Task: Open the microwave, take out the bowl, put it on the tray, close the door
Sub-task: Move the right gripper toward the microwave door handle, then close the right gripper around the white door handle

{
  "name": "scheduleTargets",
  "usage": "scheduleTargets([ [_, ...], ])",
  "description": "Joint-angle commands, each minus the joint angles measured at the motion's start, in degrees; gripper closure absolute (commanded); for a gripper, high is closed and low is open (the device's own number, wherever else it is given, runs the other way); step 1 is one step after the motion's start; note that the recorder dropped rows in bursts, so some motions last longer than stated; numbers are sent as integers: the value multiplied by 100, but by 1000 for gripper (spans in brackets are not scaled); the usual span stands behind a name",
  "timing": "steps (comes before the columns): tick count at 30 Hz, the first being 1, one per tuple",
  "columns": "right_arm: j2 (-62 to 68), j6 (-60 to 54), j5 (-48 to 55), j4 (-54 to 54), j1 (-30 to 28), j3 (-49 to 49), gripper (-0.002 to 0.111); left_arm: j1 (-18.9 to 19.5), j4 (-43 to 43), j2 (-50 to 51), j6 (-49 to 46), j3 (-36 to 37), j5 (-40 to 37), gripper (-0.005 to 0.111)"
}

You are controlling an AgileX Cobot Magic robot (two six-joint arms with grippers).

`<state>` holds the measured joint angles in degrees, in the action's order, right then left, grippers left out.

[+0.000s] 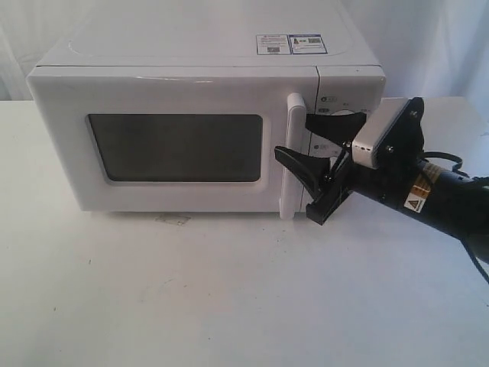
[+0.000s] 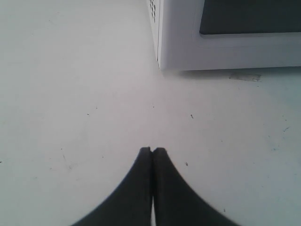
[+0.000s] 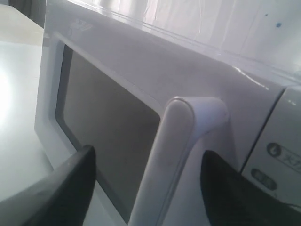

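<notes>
In front of the microwave (image 1: 206, 38), the right hand (image 1: 294, 136) is spread astride the door (image 1: 176, 92) handle (image 1: 289, 193): rigid, smooth, probably slippery, best gripped mid-height.

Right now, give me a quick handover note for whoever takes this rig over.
Left claw: shut, empty, over the table near the microwave.
Right claw: open, fingers either side of the handle, not yet gripping it.
Door: shut. Bowl and tray: not in view.
Done: handle lined up.
Left: grip the handle, open the door, move the bowl to the tray, close the door.
</notes>
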<state>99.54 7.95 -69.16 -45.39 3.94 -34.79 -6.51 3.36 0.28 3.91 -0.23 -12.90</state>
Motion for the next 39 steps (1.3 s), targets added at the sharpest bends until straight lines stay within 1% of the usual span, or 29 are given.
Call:
scheduleTargets([
  [1, 92, 45, -80, -32, -56, -51, 48, 8, 49, -28, 12, 23, -25, 107],
  [10, 220, 287, -80, -166, 9, -282, 48, 8, 49, -28, 12, 23, -25, 107],
  [20, 471, 587, -80, -137, 360, -609, 49, 8, 49, -28, 12, 23, -25, 107],
  [22, 537, 587, -80, -137, 361, -644, 54, 8, 49, -28, 12, 23, -25, 107],
  [24, 537, 587, -80, -137, 361, -644, 66, 8, 49, -28, 12, 23, -25, 107],
  [28, 537, 587, -80, -137, 361, -644, 98, 8, 49, -28, 12, 23, -25, 107],
  [30, 537, 587, -80, -137, 361, -644, 108, 8, 49, -28, 12, 23, -25, 107],
  [33, 537, 633, -80, -48, 361, -644, 108, 8, 49, -28, 12, 23, -25, 107],
  [35, 537, 912, -80, 19, 361, -644, 108, 8, 49, -28, 12, 23, -25, 107],
  [39, 537, 1958, -80, 54, 361, -644, 108, 8, 49, -28, 12, 23, -25, 107],
])
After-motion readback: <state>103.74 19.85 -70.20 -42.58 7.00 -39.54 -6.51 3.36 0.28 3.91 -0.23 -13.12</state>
